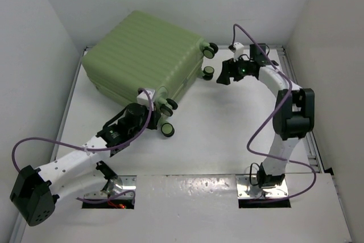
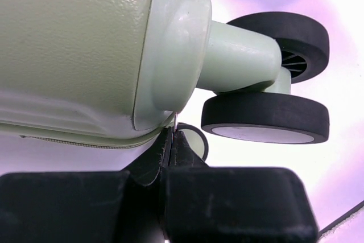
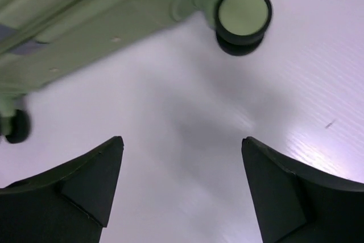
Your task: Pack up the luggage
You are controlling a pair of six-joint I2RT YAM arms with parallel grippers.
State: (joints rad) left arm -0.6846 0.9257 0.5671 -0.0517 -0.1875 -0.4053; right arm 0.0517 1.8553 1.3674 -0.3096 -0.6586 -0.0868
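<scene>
Far left on the white tabletop, the large pale-green ribbed hard-shell suitcase lies flat with its shell closed, back corner close to the white side wall. Its black-and-green caster wheels stick out along the right-hand edge, over bare table. Purple cables loop off both arms, the left one right up by the case.

Now the left pincer: it's tucked right in at the near wheel corner, black fingers pressed flat together, tips up against the zip seam under the shell. A twin wheel hangs just beside them. Something thin and bright shows at the tips, too small to call!

Over on the other side, the right pincer hovers just beside the far pair of wheels, jaws spread wide, nothing between them. From its wrist view only bare table lies below, with the green shell and two wheels just ahead, apart from the fingers.
</scene>
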